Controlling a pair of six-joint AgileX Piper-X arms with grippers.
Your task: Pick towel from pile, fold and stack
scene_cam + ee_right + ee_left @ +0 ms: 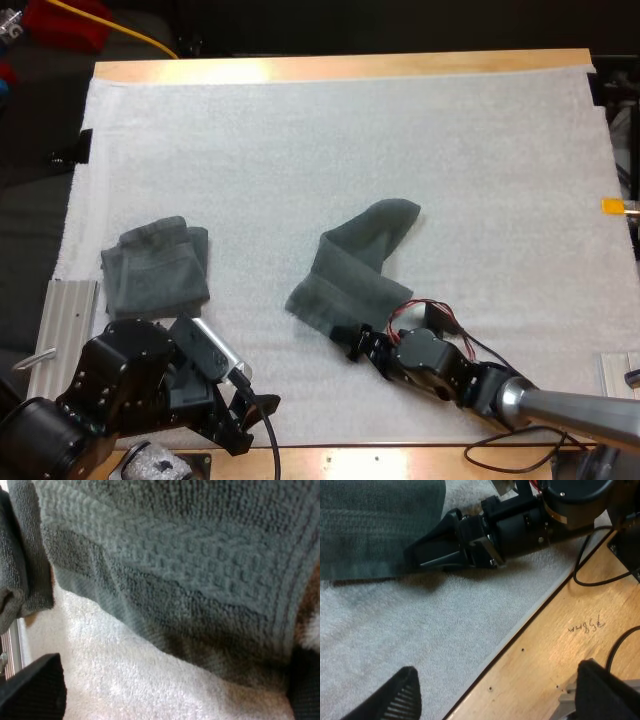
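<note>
Progress looks partial: one folded towel (155, 272) lies left of the loose towel (352, 272); our right gripper (355, 346), fingers apart, meets its near edge; our left gripper (500, 695) gapes idle.

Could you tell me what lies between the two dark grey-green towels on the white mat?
Nothing: in the high view, only bare white mat separates the folded dark grey-green towel from the rumpled dark grey-green towel mid-mat.

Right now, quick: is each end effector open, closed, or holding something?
Left end effector: open, holding nothing, over the edge of the mat.
Right end effector: open, at the near edge of the middle towel, not gripping it.
</note>
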